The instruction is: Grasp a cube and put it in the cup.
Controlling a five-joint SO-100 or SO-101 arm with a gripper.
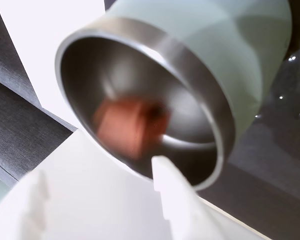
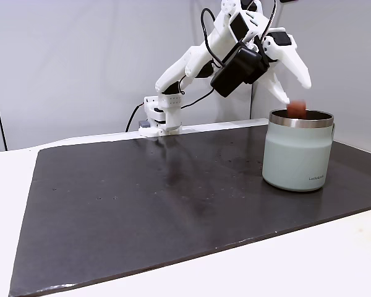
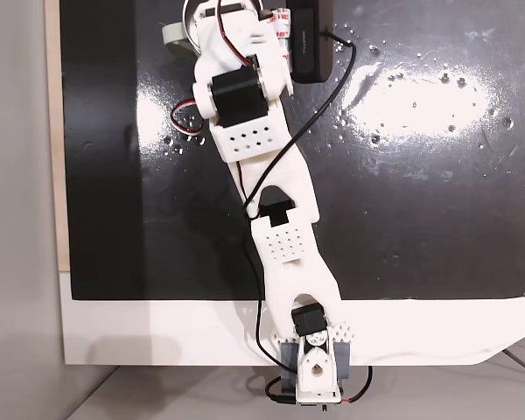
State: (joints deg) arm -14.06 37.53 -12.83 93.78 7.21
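The pale mint-green cup (image 2: 297, 154) stands upright near the right end of the black mat. My gripper (image 2: 295, 90) hangs open just above its steel rim (image 2: 309, 122). The reddish-brown cube (image 2: 297, 109) is free of the fingers, right at the mouth of the cup. In the wrist view the cube (image 1: 130, 125) is a blurred patch inside the cup's steel interior (image 1: 190, 100), below my spread gripper (image 1: 99, 167). From above, the arm covers the cup except a sliver of rim (image 3: 169, 35).
The black mat (image 2: 142, 198) lies on a white table (image 2: 309, 266). The arm's base (image 2: 161, 117) is clamped at the mat's far edge, with cables running along the arm. A plain wall stands behind.
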